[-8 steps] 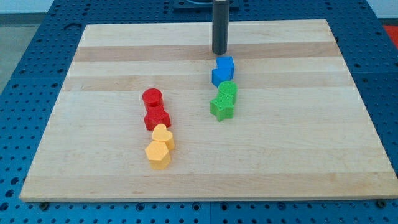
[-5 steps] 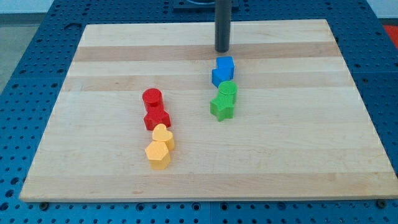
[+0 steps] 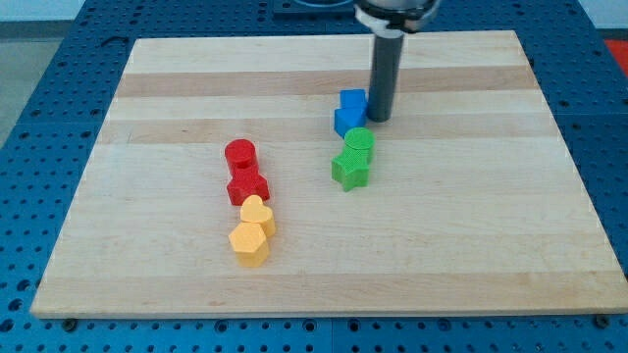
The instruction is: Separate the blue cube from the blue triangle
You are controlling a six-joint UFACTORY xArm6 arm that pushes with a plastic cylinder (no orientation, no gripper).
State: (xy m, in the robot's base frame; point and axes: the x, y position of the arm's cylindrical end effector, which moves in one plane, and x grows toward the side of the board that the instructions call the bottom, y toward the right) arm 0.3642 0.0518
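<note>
Two blue blocks sit touching, right of the board's centre near the view's top. The upper one reads as the blue cube. The lower one seems to be the blue triangle, though its shape is hard to make out. My tip is down on the board just right of the blue pair, against or very near the cube's right side.
A green round block touches the lower blue block from below, with a green star under it. To the left stand a red cylinder, a red star, a yellow heart and a yellow hexagon. They rest on a wooden board.
My tip has moved from above the blue cube to its right side, toward the view's bottom. The blue cube has not visibly shifted.
</note>
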